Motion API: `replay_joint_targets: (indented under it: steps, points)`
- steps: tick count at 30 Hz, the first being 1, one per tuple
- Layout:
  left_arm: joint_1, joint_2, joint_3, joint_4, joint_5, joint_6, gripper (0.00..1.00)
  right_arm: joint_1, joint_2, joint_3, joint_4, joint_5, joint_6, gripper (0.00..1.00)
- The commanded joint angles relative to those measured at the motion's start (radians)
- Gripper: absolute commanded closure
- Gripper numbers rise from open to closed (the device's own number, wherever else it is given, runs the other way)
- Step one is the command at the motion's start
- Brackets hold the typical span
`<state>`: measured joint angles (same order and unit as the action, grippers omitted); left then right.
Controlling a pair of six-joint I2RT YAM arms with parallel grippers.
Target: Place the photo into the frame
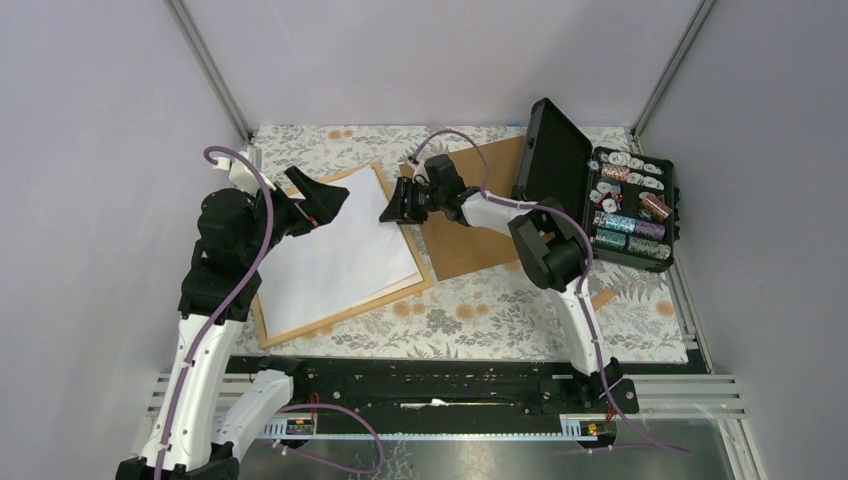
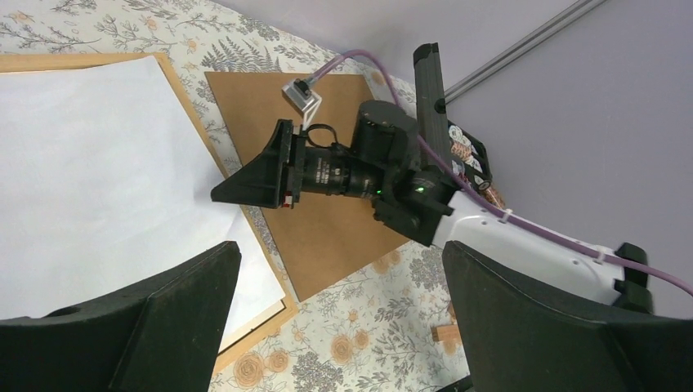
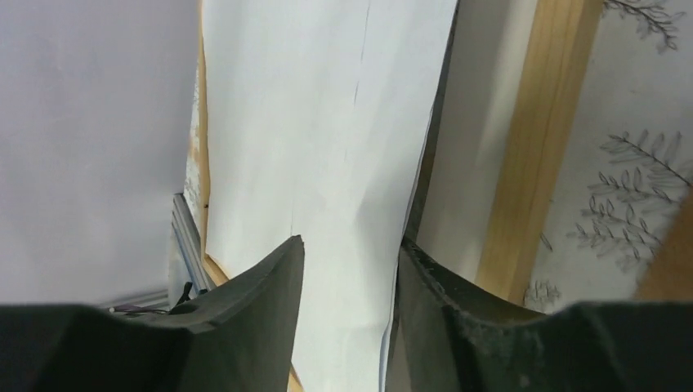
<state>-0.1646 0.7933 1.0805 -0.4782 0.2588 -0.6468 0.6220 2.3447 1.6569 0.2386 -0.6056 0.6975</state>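
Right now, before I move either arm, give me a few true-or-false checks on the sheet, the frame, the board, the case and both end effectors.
1. A white sheet lies on the wooden frame. True.
2. The left end effector is shut. False: its fingers stand wide apart with nothing between them.
3. The brown board lies left of the frame. False: it lies to the frame's right, under the right arm.
4. The black case stands open. True.
5. The right end effector hangs over the case. False: it is at the sheet's right edge, fingers apart.
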Motion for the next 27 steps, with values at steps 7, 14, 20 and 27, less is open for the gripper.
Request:
replay_joint_targets:
  steps: [7, 14, 20, 27]
  points:
    - [0.002, -0.001, -0.011, -0.018, 0.024, 0.036, 0.01, 0.013, -0.307, -0.055, -0.454, 0.354, -0.318, 0.28]
    - [0.002, 0.032, -0.119, -0.030, 0.055, 0.030, 0.01, 0.072, -0.329, -0.154, -0.329, 0.287, -0.278, 0.29]
    - [0.003, 0.126, -0.160, -0.084, 0.047, 0.062, 0.01, 0.143, -0.290, -0.227, -0.117, 0.310, -0.221, 0.32]
    - [0.002, 0.238, -0.208, 0.018, 0.068, -0.016, 0.01, 0.141, -0.239, -0.339, 0.002, 0.276, -0.157, 0.41]
